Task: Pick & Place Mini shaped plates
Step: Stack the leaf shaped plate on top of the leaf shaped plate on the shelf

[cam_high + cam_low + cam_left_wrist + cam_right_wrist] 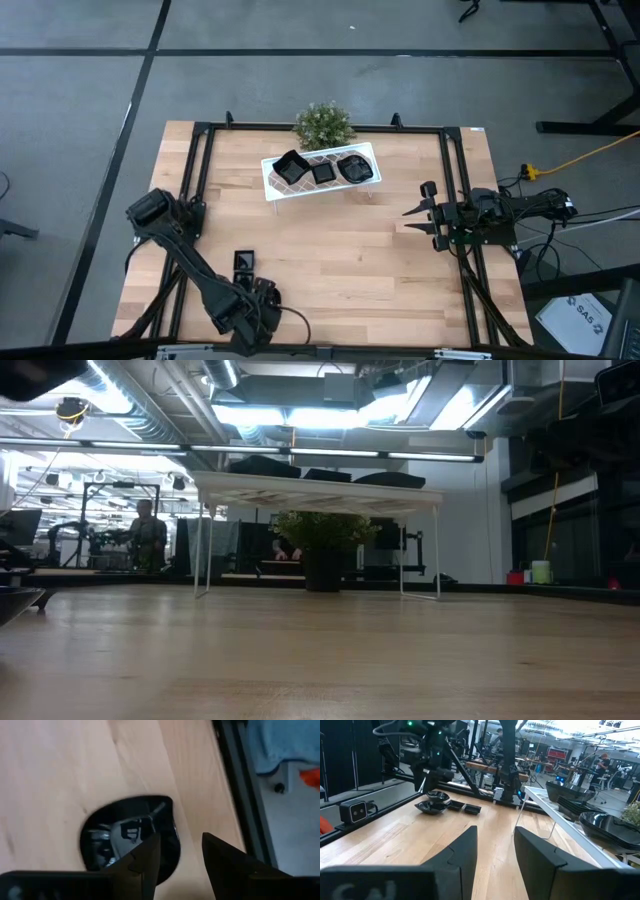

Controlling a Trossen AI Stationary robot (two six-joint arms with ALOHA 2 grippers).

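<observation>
- Readable writing: a white sheet on the floor beyond the right pincer's side of the tabletop shows letters that look like "SAS"; nothing else can be read.
- The left pincer sits low at the near edge of the pale wooden tabletop, its two dark fingers apart with nothing between them.
- Directly under and just ahead of that pincer lies a glossy black mini plate with rounded corners; one finger overlaps its rim in the left wrist view, and whether it touches cannot be told.
- In the high view, small black dishes lie on the wood just beside the left pincer.
- The right pincer hovers near the right edge of the tabletop, fingers apart, empty.
- Well ahead of both pincers, at the far side, stands the white lattice-patterned wire rack carrying three glossy black plates.
- A small green bushy plant stands just behind the rack.
</observation>
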